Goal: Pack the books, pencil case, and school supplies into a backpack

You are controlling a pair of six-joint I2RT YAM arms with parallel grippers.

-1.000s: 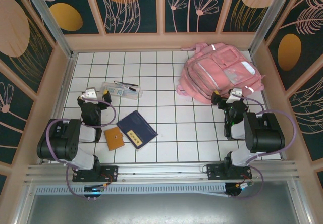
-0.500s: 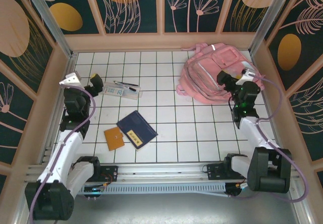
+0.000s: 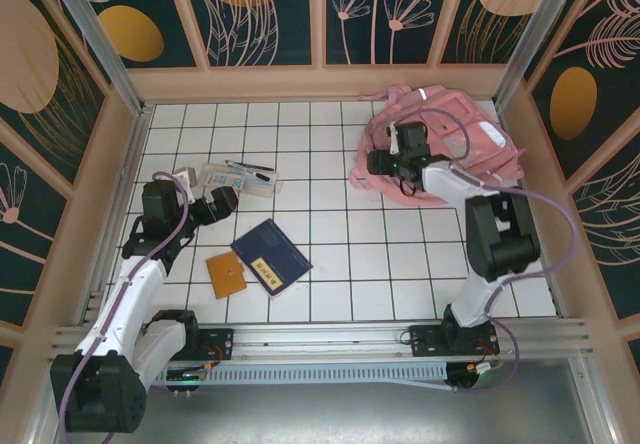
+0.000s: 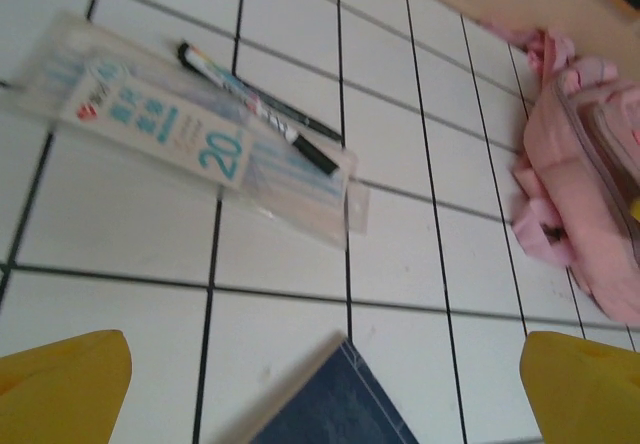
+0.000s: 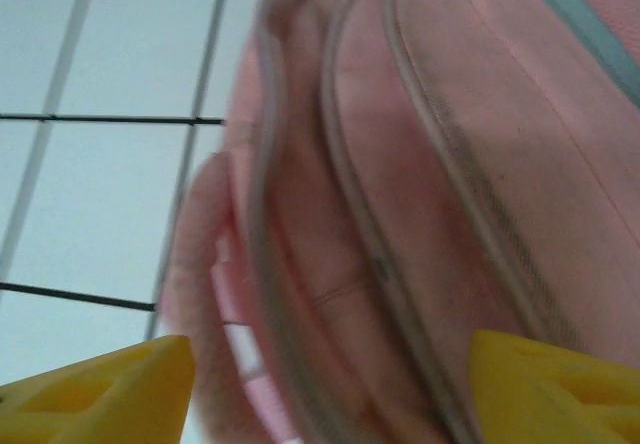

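Observation:
The pink backpack [image 3: 450, 144] lies at the back right. My right gripper [image 3: 383, 161] hangs at its left side, open, with the zipped edge of the backpack [image 5: 400, 214] between its yellow fingers [image 5: 100, 384]; I cannot tell whether they touch the fabric. The clear pencil case [image 3: 238, 179] lies at the back left with a dark pen [image 3: 250, 167] along its far edge. The navy book [image 3: 270, 254] and the orange notebook [image 3: 226, 274] lie nearer. My left gripper [image 3: 218, 204] is open between the case [image 4: 200, 134] and the book's corner [image 4: 340, 404], holding nothing.
The white tiled floor [image 3: 330, 214] is boxed in by low wooden walls [image 3: 300, 82] on three sides. The backpack [image 4: 590, 194] rests against the back right corner. Open tiles lie between the books and the backpack.
My right gripper swung left across the backpack to its left side and its jaws narrowed somewhat. My left gripper came from the back left wall toward the spot between case and book.

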